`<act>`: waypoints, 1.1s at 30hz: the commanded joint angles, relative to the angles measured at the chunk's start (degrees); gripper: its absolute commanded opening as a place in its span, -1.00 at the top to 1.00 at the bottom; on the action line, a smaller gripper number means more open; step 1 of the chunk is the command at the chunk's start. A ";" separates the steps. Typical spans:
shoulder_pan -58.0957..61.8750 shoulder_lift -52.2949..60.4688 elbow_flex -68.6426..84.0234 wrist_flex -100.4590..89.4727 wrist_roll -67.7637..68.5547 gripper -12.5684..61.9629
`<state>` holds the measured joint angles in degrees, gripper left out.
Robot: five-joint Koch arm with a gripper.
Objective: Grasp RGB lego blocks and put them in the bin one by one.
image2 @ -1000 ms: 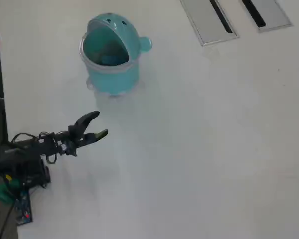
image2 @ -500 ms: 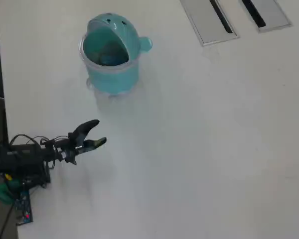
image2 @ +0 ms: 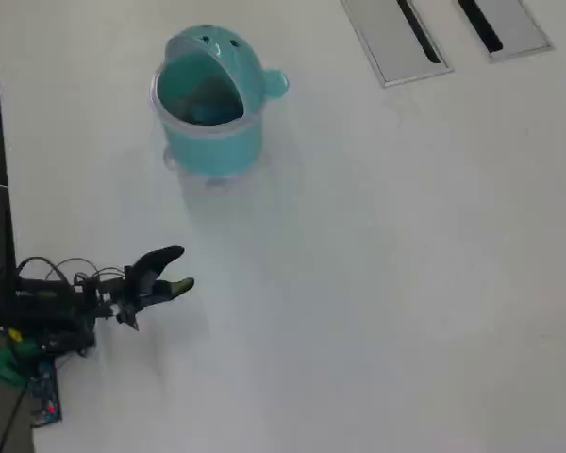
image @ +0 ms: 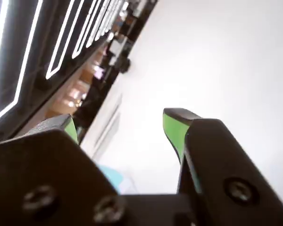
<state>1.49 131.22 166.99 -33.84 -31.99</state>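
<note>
The black gripper with green-tipped fingers (image2: 181, 269), jaws apart and empty, has drawn back from the round teal plastic bin (image2: 210, 99), where the blocks seemingly lie; task looks finished

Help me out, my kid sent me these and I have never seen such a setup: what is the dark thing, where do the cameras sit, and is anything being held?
The dark thing is a small hobby robot arm on a white table. One picture looks straight down from above. The other comes from a camera riding on the arm, so its claw fills the frame. From above, the claw is open and holds nothing. The teal bin stands apart from it, farther up the picture. Two grey slotted panels sit at the top edge. No loose lego blocks show on the table.
</note>
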 commanded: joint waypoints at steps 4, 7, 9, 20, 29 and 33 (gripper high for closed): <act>0.79 4.13 1.05 -11.43 4.66 -0.22; 0.97 4.13 3.43 -13.36 6.42 -0.22; 1.23 4.13 4.83 -14.15 8.00 -0.22; 1.76 4.22 10.90 -17.31 15.38 -0.22; 2.46 4.22 14.59 -17.40 22.68 -0.22; 3.08 4.22 14.59 -12.13 26.02 -0.22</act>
<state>4.31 131.31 177.10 -43.95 -9.14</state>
